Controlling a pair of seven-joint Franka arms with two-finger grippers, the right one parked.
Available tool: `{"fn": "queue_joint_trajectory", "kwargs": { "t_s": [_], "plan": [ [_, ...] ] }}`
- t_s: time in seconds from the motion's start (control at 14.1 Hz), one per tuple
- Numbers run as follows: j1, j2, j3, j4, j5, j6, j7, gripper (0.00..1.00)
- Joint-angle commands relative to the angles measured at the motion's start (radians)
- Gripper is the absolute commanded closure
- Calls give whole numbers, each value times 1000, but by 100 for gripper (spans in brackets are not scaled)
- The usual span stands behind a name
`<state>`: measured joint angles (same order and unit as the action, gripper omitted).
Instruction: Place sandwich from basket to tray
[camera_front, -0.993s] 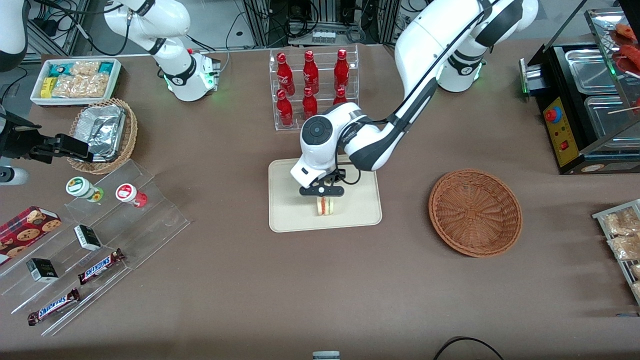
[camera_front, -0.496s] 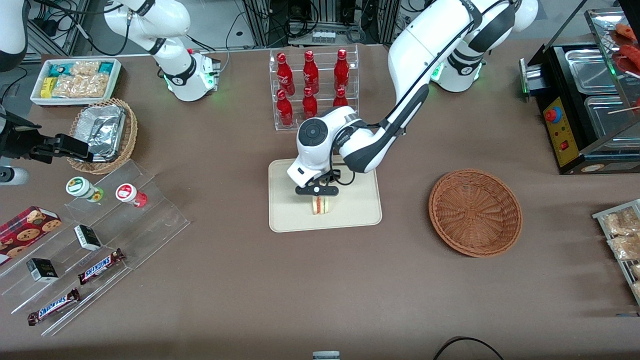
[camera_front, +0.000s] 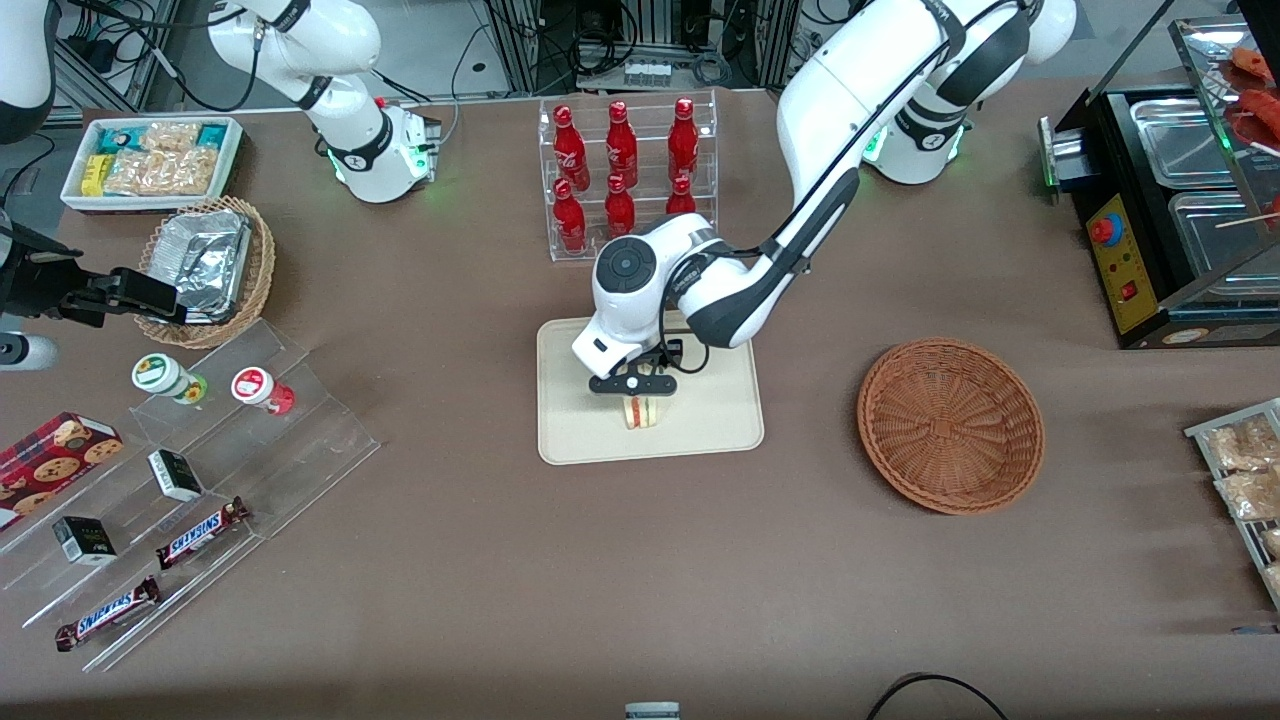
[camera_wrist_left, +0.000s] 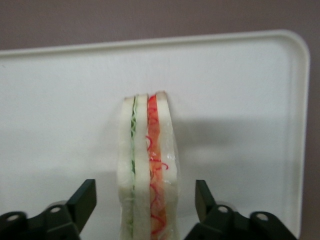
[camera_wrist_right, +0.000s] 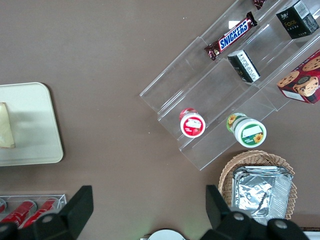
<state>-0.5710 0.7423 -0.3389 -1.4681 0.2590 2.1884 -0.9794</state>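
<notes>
The sandwich (camera_front: 641, 412) stands on edge on the cream tray (camera_front: 580, 440), its red and pink filling (camera_wrist_left: 159, 165) showing along the cut edge. My left gripper (camera_front: 637, 396) hangs right over it, open. Its two black fingers (camera_wrist_left: 84, 199) flank the sandwich (camera_wrist_left: 147, 165) with a gap of tray (camera_wrist_left: 240, 100) showing on each side. The reddish-brown wicker basket (camera_front: 950, 425) lies empty, toward the working arm's end of the table. The right wrist view catches the tray's corner (camera_wrist_right: 35, 140) and the sandwich's pale bread (camera_wrist_right: 6, 132).
A clear rack of red bottles (camera_front: 625, 170) stands just past the tray, away from the front camera. A stepped acrylic shelf with snacks (camera_front: 180, 470), a foil-lined basket (camera_front: 205, 265) and a white snack bin (camera_front: 150, 160) lie toward the parked arm's end. A food warmer (camera_front: 1170, 210) stands at the working arm's end.
The gripper and the sandwich under it have shifted a little toward the parked arm's end of the tray. Over the last half second they hardly move.
</notes>
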Motion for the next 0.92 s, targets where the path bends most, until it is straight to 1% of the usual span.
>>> {"fn": "queue_joint_trajectory", "kwargs": {
  "t_s": [0.0,0.14,0.28,0.57,0.71,0.85],
  "plan": [
    [29,-104,6,-8,6,-59,-32,0],
    [66,-155,6,-6,-7,-113,-32,0],
    [114,-213,6,-11,-49,-166,-29,0],
    [233,-313,1,-21,-52,-311,-4,0],
    [282,-359,1,-20,-58,-386,85,0],
    [347,-408,3,-21,-86,-482,216,0]
  ]
}}
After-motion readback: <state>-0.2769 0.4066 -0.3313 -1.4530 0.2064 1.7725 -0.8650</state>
